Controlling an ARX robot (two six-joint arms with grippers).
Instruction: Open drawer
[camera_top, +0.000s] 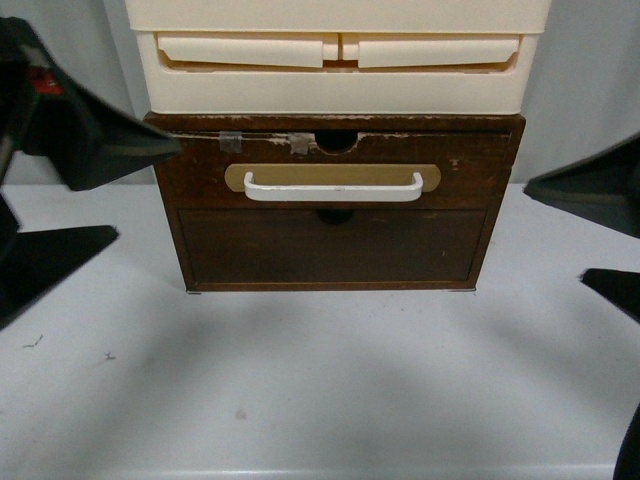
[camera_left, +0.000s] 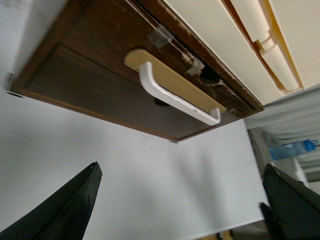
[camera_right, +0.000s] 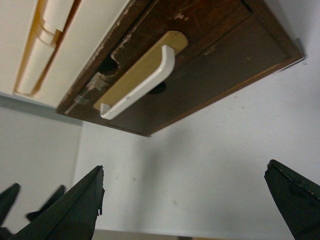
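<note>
At the left edge of the bench (camera_top: 300, 390), left gripper (camera_top: 148, 190) hovers above the surface, fingers spread wide, nothing between them. Touching nothing.

Middle of the far edge: dark wooden chest, cream plastic drawers (camera_top: 340, 90) stacked on top. The drawer (camera_top: 200, 172) is the upper wooden front and looks fully shut, flush with the frame. White bar handle (camera_top: 333, 188) on a tan oval plate (camera_top: 262, 175); semicircular notch (camera_top: 337, 142) and tape bits (camera_top: 231, 142) on the top edge. Below it, plain panel (camera_top: 330, 248), no handle.

At the right edge, right gripper (camera_top: 555, 232) is likewise spread wide and empty, well apart from the handle.

Status: approach not yet begun; neither arm is lined up on the bar.

Risks, judged:
- Chest appears unanchored. If the worn drawer binds, a pull may drag the whole chest toward the near edge rather than slide the drawer.
- Cream unit on top could shift or tip if the chest jerks.
- Gap behind the bar looks slim; a finger landing on the plate would slip off.
- An off-centre grip may skew and jam the drawer.
</note>
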